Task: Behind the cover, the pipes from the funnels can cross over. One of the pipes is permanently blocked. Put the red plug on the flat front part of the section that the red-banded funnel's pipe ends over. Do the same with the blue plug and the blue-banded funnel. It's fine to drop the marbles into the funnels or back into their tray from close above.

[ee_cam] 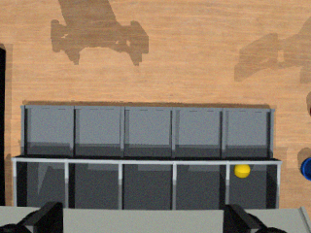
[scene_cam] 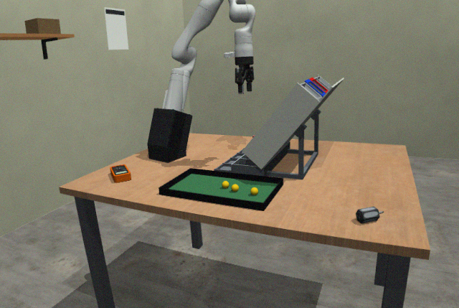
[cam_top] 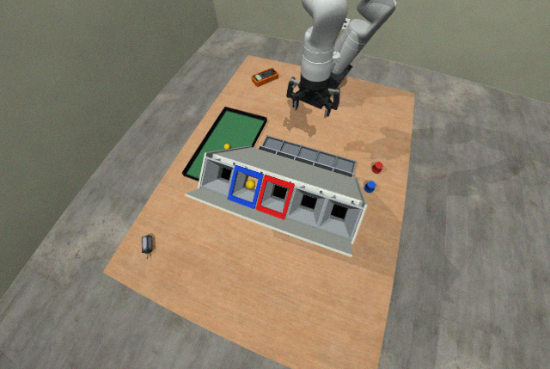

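Observation:
My gripper [cam_top: 313, 105] [scene_cam: 244, 83] [ee_cam: 146, 220] is open and empty, high above the table behind the row of five grey sections [cam_top: 306, 154] [ee_cam: 146, 128]. A yellow marble [ee_cam: 242, 171] lies in the back of the rightmost section, the one nearest the blue plug [cam_top: 369, 186] [ee_cam: 307, 168]. The red plug [cam_top: 377, 167] stands just beyond it. Another yellow marble [cam_top: 250, 184] sits in the blue-banded funnel [cam_top: 231, 187]. The red-banded funnel [cam_top: 275, 210] next to it is empty. Three marbles [scene_cam: 234, 187] lie in the green tray [cam_top: 226, 126] [scene_cam: 200, 186].
The sloped grey cover [scene_cam: 277, 126] [cam_top: 293, 169] stands on a dark frame mid-table. An orange meter [cam_top: 265, 76] [scene_cam: 120, 173] lies at the back left, a small grey motor [cam_top: 147, 243] [scene_cam: 368, 215] near the front. The arm's black base [scene_cam: 168, 133] stands at the back.

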Controlling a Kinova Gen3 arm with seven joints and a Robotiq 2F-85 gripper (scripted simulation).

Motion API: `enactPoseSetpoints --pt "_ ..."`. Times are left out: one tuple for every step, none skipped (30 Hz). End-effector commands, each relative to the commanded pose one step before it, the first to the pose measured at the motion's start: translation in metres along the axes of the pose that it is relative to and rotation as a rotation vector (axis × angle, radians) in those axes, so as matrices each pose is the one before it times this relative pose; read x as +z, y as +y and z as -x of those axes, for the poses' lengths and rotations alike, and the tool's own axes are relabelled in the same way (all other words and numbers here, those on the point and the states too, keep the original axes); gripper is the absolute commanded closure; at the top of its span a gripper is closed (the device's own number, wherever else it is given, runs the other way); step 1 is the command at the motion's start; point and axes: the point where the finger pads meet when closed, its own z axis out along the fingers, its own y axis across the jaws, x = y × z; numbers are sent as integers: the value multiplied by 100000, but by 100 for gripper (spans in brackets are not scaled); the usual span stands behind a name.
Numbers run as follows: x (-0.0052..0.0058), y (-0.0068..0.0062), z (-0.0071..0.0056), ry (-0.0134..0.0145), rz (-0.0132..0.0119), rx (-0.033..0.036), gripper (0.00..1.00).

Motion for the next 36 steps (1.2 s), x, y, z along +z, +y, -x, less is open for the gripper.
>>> enactPoseSetpoints --pt "-51 -20 36 -148 -51 6 0" --pt "0 0 0 0 0 0 0" --pt "0 0 0 0 0 0 0" --pt "0 0 0 0 0 0 0" --pt "0 0 0 0 0 0 0" --pt "0 0 0 0 0 0 0" --pt "0 0 0 0 0 0 0" --pt "0 0 0 0 0 0 0" --pt "0 0 0 0 0 0 0" --pt "0 0 0 0 0 0 0" --pt "0 0 0 0 0 0 0" --pt "0 0 0 0 0 0 0" --pt "0 0 0 0 0 0 0" --pt "0 0 0 0 0 0 0" --pt "0 0 0 0 0 0 0" --pt "0 0 0 0 0 0 0" --pt "0 0 0 0 0 0 0" --pt "0 0 0 0 0 0 0" --pt "0 0 0 0 0 0 0" --pt "0 0 0 0 0 0 0" --pt "0 0 0 0 0 0 0" --pt "0 0 0 0 0 0 0" --pt "0 0 0 0 0 0 0" --pt "0 0 0 0 0 0 0" --pt "0 0 0 0 0 0 0" --pt "0 0 0 0 0 0 0" --pt "0 0 0 0 0 0 0" --pt "0 0 0 0 0 0 0" --pt "0 0 0 0 0 0 0" --pt "0 0 0 0 0 0 50" --pt "0 0 0 0 0 0 50" --pt "0 0 0 0 0 0 50" --pt "0 0 0 0 0 0 50" --pt "0 0 0 0 0 0 50" --pt "0 0 0 0 0 0 50" --pt "0 0 0 0 0 0 50"
